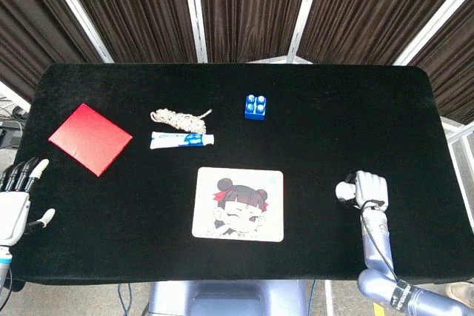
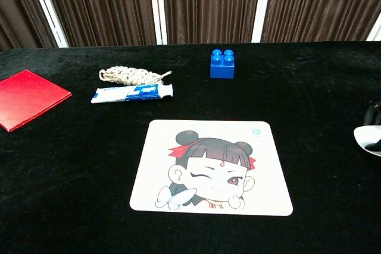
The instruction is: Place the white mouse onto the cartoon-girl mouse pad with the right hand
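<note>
White mouse [image 1: 345, 192] is sitting in the right robot hand [image 1: 368, 189], whose fingers are curling around it, well right of the cartoon-girl mouse pad [image 1: 238, 204]. Far left, the left robot hand [image 1: 16, 197] is hanging spread and holding nothing, off the counter [image 1: 311, 123].

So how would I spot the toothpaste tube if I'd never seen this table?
Start at the black table and find the red square pad on its left side. Just right of it lies a coiled rope; the toothpaste tube lies directly in front of it, the only white-and-blue tube.
</note>
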Tool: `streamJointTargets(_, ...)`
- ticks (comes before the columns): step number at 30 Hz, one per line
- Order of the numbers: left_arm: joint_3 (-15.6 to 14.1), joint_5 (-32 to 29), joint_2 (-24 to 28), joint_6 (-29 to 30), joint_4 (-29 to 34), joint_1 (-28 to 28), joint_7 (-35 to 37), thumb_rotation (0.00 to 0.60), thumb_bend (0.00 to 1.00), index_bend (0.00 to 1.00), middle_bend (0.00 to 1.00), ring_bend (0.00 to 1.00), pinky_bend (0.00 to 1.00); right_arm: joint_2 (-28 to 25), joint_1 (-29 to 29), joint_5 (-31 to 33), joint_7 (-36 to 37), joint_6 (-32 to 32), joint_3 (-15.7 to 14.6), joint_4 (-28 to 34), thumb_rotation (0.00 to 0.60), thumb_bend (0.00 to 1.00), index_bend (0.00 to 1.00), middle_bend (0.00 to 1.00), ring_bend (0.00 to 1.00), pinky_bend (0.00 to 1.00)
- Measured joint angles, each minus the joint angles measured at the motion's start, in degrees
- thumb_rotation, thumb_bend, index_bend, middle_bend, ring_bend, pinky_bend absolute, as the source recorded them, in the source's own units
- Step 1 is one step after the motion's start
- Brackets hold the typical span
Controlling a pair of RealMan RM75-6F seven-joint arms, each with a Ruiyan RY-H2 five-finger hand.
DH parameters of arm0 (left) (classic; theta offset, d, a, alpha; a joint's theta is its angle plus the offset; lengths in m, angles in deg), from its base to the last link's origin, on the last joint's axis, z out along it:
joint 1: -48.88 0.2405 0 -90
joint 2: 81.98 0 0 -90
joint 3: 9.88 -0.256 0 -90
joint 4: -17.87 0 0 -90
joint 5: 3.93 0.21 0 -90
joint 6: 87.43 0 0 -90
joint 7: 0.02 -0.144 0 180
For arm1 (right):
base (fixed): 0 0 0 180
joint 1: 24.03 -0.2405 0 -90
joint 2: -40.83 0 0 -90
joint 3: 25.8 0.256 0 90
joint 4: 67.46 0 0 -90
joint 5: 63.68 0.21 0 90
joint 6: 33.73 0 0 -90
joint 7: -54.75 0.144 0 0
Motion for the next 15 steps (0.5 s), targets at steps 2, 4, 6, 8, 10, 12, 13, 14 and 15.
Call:
streamJointTargets(2, 0.0, 0.0, 0.0, 0.0, 0.0, 0.0, 0.0, 0.600, 0.26, 0.00, 0.00, 0.00, 0.00, 0.0, 0.0, -1.0, 0.3, -0.3, 0.0, 0.1, 0.600, 0.21, 0.62, 0.61, 0.49, 0.76)
streamJointTargets(4, 0.0, 0.0, 0.0, 0.0, 0.0, 0.0, 0.0, 0.600, 0.26, 0.00, 0.00, 0.00, 0.00, -0.1, -0.1, -2.3, 0.6, -0.6, 0.0, 0.5, 0.600, 0.20, 0.62, 0.61, 0.49, 0.76)
streamJointTargets(6, 0.0, -0.1, 0.0, 0.0, 0.0, 0.0, 0.0, 0.600, 0.26, 0.00, 0.00, 0.00, 0.00, -0.3, -0.3, -3.7, 1.0, -0.9, 0.0, 0.9, 0.600, 0.20, 0.62, 0.61, 0.49, 0.76)
streamJointTargets(8, 0.0, -0.1, 0.0, -0.1, 0.1, 0.0, 0.0, 0.600, 0.26, 0.00, 0.00, 0.00, 0.00, -0.5, -0.5, -5.0, 1.4, -1.0, 0.1, 1.4, 0.600, 0.20, 0.62, 0.61, 0.49, 0.76)
streamJointTargets(10, 0.0, -0.1, 0.0, -0.1, 0.1, -0.1, 0.0, 0.600, 0.26, 0.00, 0.00, 0.00, 0.00, -0.9, -0.8, -7.3, 2.3, -0.9, 0.1, 2.0, 0.600, 0.20, 0.62, 0.61, 0.49, 0.76)
streamJointTargets(12, 0.0, -0.1, 0.0, -0.1, 0.1, -0.1, 0.0, 0.600, 0.26, 0.00, 0.00, 0.00, 0.00, -1.6, -1.4, -10.3, 3.2, -0.4, 0.0, 2.5, 0.600, 0.21, 0.63, 0.61, 0.49, 0.76)
streamJointTargets(13, 0.0, -0.1, 0.0, -0.1, 0.1, -0.1, 0.0, 0.600, 0.26, 0.00, 0.00, 0.00, 0.00, -1.9, -1.7, -11.7, 3.7, -0.1, 0.0, 2.7, 0.600, 0.21, 0.63, 0.61, 0.49, 0.76)
streamJointTargets(14, 0.0, -0.1, 0.1, -0.1, 0.1, 0.0, 0.1, 0.600, 0.26, 0.00, 0.00, 0.00, 0.00, -2.2, -2.1, -13.3, 4.2, 0.4, -0.1, 2.8, 0.600, 0.21, 0.63, 0.61, 0.49, 0.76)
streamJointTargets(15, -0.1, -0.1, 0.1, -0.1, 0.1, 0.0, 0.2, 0.600, 0.26, 0.00, 0.00, 0.00, 0.00, -2.7, -2.7, -15.5, 4.9, 1.1, -0.3, 2.8, 0.600, 0.21, 0.63, 0.61, 0.49, 0.76)
